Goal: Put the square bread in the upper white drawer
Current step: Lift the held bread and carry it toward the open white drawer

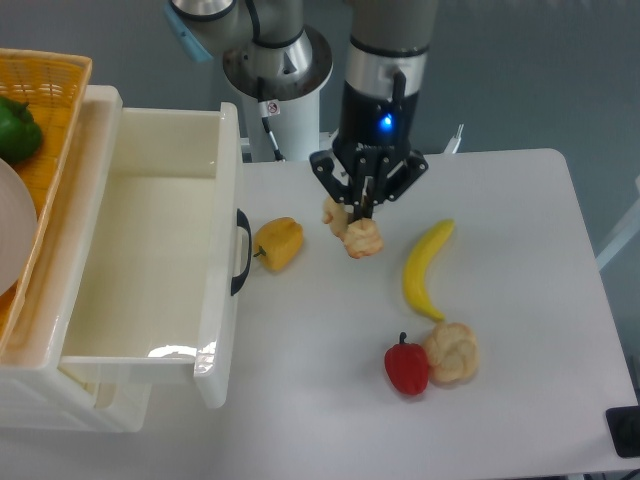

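My gripper (358, 212) hangs above the table, right of the yellow pepper, shut on the square bread (353, 230). The bread is a small pale-tan slice with a bumpy browner edge, dangling below the fingertips and off the table. The upper white drawer (218, 250) stands pulled open at the left, deep and glossy, with a curved black handle (241, 251) on its front. Nothing lies inside it. The gripper is about a hand's width right of the drawer's front.
A yellow pepper (279, 243) lies just beside the drawer handle. A banana (425, 268), a red pepper (407, 366) and a round beige bun (451, 351) lie on the right half of the table. An orange wicker basket (50, 90) with a green pepper (17, 128) sits at far left.
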